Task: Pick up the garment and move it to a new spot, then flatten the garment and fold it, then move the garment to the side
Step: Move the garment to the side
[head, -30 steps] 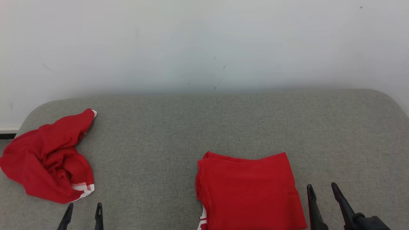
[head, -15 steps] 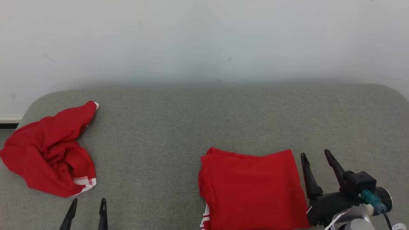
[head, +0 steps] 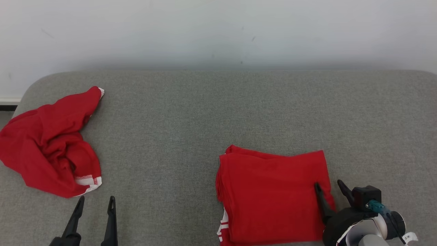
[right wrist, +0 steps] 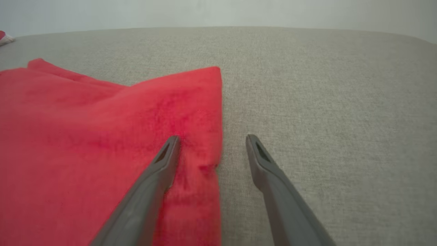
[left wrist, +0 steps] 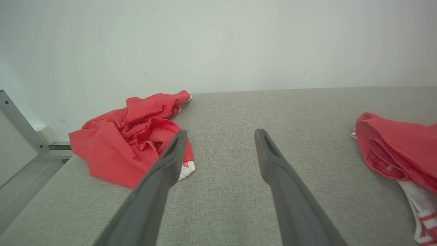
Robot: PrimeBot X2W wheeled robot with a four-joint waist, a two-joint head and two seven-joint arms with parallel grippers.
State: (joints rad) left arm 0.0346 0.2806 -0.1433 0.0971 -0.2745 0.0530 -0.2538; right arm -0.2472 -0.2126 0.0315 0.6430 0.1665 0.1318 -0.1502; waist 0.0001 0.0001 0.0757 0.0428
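Observation:
A folded red garment (head: pixel 273 194) lies flat on the grey padded surface (head: pixel 191 112), near its front edge at centre right. My right gripper (head: pixel 328 183) is open and straddles the garment's right edge. Its left finger rests on the red cloth (right wrist: pixel 85 143) and its right finger is over bare grey fabric, as the right wrist view shows around the gripper (right wrist: pixel 213 137). My left gripper (head: pixel 96 200) is open and empty at the lower left. In the left wrist view the left gripper (left wrist: pixel 221 133) points between the two garments, with the folded garment (left wrist: pixel 399 147) at the right.
A second red garment (head: pixel 51 147), crumpled and with white trim, lies at the surface's left end; the crumpled garment (left wrist: pixel 129 140) sits just ahead and to the left of my left fingers. A white wall (head: pixel 218 30) backs the surface. A metal frame (left wrist: pixel 20 123) stands beyond the left edge.
The head camera has tilted down. My right gripper has moved left and forward, from beside the folded garment to straddling its right edge. The left gripper has stayed open.

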